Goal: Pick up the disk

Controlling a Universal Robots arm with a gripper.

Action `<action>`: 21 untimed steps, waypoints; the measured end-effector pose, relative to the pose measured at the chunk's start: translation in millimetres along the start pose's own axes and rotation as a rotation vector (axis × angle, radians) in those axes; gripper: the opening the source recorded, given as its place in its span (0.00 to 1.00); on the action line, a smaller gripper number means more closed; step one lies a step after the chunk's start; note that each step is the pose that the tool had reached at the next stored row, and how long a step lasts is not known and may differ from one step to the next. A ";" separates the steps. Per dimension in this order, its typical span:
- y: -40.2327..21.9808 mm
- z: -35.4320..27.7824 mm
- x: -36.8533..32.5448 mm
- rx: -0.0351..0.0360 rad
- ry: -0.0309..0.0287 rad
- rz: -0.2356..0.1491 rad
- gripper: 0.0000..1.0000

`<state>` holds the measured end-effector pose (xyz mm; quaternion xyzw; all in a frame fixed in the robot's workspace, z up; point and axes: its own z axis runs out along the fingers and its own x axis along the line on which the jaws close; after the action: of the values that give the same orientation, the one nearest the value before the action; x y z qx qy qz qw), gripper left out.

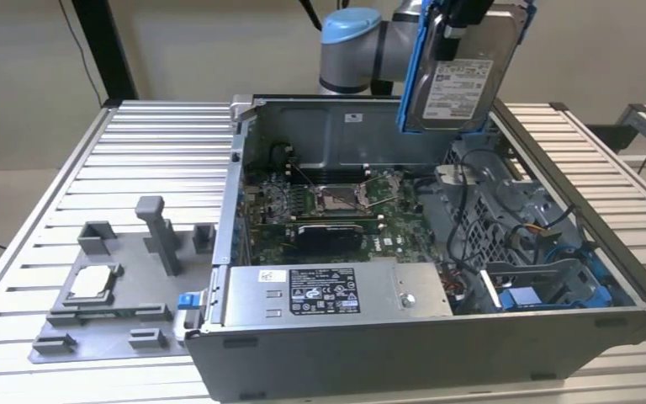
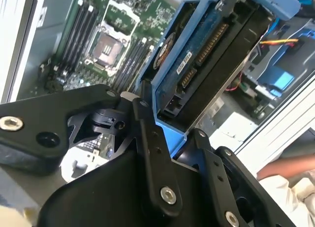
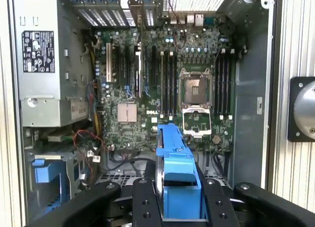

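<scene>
Disk (image 1: 463, 71) is held in the air above the open computer case (image 1: 413, 337), clear of it, as seen in the exterior view, near the upper edge of that picture and toward the exterior view's right. Going from the biggest things down: the slatted metal table (image 1: 132, 151) carries the case, which lies with its side open, and a grey plastic fixture (image 1: 110, 286) is placed beside it on the exterior view's left. Inside the case the green motherboard (image 3: 147, 89) is seen with its empty processor socket (image 3: 196, 86), and a grey power supply box (image 1: 335, 290) with a black-and-white label is mounted at the near side. Blue drive bays (image 1: 548, 290) are found at the exterior view's right of the case. A small square silver chip (image 1: 90, 280) rests on the fixture, well apart from the disk. The disk itself is kept almost upright, slightly tilted, with its white label turned to the exterior camera, and its blue plastic frame (image 3: 179, 187) is clipped around it. The gripper (image 3: 179, 207) is closed on this frame: in both wrist views a black finger (image 2: 152, 158) is pressed against each side of the blue plastic. In the second wrist view the connector end of the disk is visible.
</scene>
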<state>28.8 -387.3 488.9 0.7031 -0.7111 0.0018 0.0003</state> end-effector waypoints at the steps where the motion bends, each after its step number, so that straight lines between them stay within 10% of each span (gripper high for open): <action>1: -4.6 0.0 -0.1 0.0000 0.0000 0.000 0.00; 11: -48.6 0.1 -0.6 0.0000 -0.0002 0.000 0.00; 21: -56.7 0.2 11.0 -0.0005 0.0000 0.000 0.00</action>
<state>85.4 -399.0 488.9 0.7029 -0.7113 0.0016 0.0004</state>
